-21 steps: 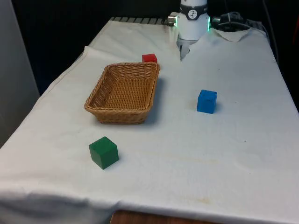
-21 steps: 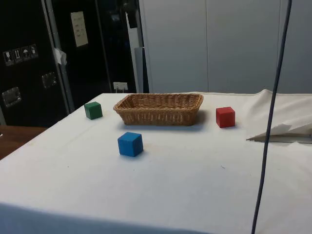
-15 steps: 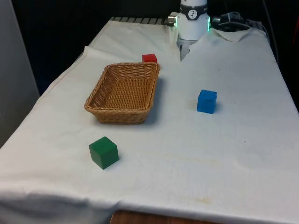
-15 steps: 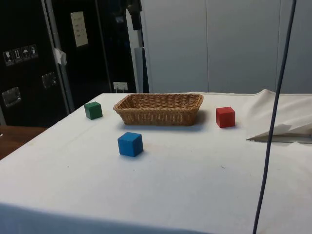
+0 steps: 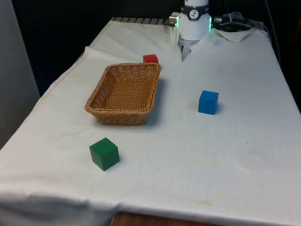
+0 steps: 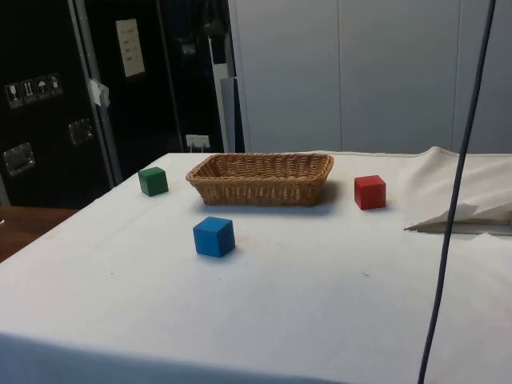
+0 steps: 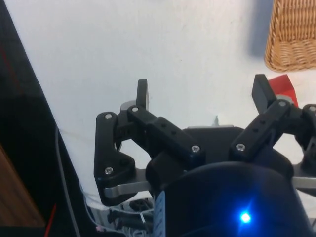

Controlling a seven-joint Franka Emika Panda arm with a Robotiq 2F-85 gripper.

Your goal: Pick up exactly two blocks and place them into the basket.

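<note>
A wicker basket [image 5: 123,94] [image 6: 261,178] stands on the white cloth with nothing in it. A red block [image 5: 150,58] [image 6: 370,192] sits just past its far end. The blue block [image 5: 208,102] [image 6: 214,237] lies apart from the basket, on the front view's right. Closer to the table's near edge rests the green block [image 5: 104,153] [image 6: 153,181]. In the wrist view my gripper [image 7: 201,94] is open, high above the cloth, with nothing between its fingers. One fingertip [image 7: 260,90] lines up beside the red block [image 7: 287,88], and the basket's corner [image 7: 291,37] lies beyond.
A rumpled fold of cloth [image 6: 464,210] lies at the robot's end of the table. A thin dark cable [image 6: 452,208] hangs across the side view. The table's edge and dark floor [image 7: 24,123] appear in the wrist view.
The hanging cable in the side view has swung slightly to the right. The blocks and basket have not moved.
</note>
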